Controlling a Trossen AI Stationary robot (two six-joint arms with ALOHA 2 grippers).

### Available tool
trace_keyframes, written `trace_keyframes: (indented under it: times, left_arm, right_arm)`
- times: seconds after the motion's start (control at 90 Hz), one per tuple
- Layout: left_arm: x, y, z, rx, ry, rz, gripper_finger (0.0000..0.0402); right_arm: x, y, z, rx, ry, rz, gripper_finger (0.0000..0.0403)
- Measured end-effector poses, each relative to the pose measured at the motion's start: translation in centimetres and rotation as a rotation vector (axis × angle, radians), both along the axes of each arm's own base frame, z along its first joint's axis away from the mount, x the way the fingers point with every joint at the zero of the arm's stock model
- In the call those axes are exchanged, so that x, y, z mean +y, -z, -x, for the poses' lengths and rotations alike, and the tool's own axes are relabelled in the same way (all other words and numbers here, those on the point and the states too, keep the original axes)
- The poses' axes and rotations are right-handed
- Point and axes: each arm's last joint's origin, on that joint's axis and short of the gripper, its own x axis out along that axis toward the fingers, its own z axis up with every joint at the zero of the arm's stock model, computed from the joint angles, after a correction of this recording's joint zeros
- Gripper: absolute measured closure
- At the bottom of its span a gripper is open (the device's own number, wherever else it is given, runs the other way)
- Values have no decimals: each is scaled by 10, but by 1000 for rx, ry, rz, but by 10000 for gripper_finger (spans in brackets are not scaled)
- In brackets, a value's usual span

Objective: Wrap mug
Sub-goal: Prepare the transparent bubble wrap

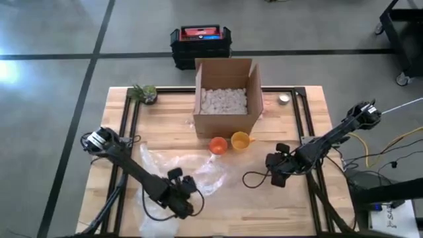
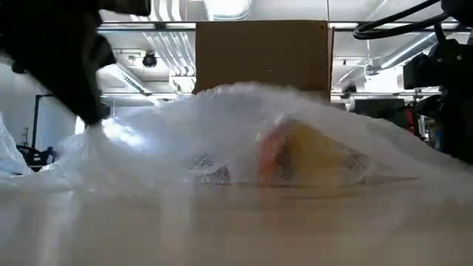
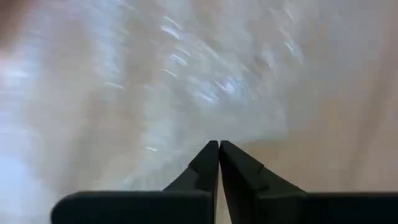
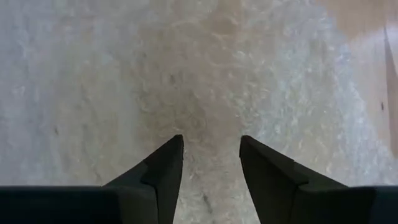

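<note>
My left gripper (image 1: 188,201), fingers together, sits on the bubble wrap (image 1: 173,168), well apart from the orange mug (image 1: 218,145); my right gripper (image 1: 273,164) is parted.

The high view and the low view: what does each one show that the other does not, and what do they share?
Only the high view shows the whole wooden table, the small plant near its far left corner, the white filling inside the cardboard box, the black and red case on the floor, and the orange mug and yellow mug as two separate things.

Only the low view shows the room's ceiling lights and pipes.

Both show the box, the mugs, the bubble wrap and both arms.
</note>
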Motion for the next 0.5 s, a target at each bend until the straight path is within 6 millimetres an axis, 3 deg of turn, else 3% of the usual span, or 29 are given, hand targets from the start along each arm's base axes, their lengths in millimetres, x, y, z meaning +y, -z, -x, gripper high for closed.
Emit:
trace_keyframes:
  times: [0.322,0.411,0.5]
  left_arm:
    - [3,-19,3,-68,18,34,401]
    - [-4,-19,-4,-98,16,150,396]
    - [-15,-12,-9,-24,140,321,389]
  right_arm:
    - [16,-40,-2,-80,-134,-234,300]
    - [21,-48,-4,-170,-170,-279,308]
    - [27,-51,-8,-248,-212,-300,317]
